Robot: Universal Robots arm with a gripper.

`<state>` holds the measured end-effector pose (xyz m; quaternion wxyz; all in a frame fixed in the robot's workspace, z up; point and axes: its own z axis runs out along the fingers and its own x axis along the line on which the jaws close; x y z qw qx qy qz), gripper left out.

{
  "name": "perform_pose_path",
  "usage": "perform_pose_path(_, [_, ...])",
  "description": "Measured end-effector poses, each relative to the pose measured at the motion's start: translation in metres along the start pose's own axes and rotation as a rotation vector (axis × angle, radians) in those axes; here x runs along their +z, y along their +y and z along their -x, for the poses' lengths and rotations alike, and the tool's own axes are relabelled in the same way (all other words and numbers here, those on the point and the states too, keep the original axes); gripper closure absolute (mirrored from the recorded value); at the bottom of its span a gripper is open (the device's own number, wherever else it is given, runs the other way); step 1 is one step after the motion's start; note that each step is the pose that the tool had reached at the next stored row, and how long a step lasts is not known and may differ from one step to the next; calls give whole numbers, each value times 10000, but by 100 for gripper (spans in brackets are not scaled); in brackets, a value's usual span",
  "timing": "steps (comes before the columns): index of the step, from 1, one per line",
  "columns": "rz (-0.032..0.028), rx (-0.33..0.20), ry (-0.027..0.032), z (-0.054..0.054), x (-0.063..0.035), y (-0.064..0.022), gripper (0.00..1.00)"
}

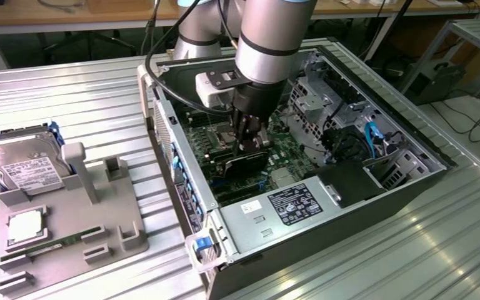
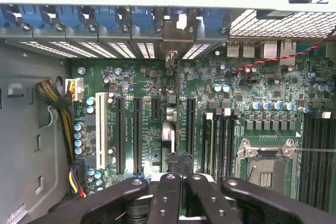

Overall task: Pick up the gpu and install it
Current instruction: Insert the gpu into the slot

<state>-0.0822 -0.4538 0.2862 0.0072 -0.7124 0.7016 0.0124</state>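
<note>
The gpu (image 1: pixel 247 164) hangs edge-down in the pincer (image 1: pixel 249 145), clamped by its top edge so its connector can meet a slot. It sits inside the open computer case (image 1: pixel 407 181), just above the motherboard (image 2: pixel 157 129). Farther toward the exterior view's left, the hard drive (image 1: pixel 25 164) stands in a grey holder (image 1: pixel 73 212) on the desk (image 1: pixel 90 94).

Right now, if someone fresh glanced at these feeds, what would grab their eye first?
First, the arm plunging into the open computer case, its gripper holding the gpu edge-down over the green motherboard. In the wrist view, the board's long black expansion slots run straight ahead toward the case's rear wall. On the exterior view's left, a grey parts tray on the metal table holds a silver hard drive.
</note>
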Motion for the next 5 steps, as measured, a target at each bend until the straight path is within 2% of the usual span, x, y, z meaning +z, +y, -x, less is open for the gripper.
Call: perform_pose_path(5, [0,0,0,0,0,0,89])
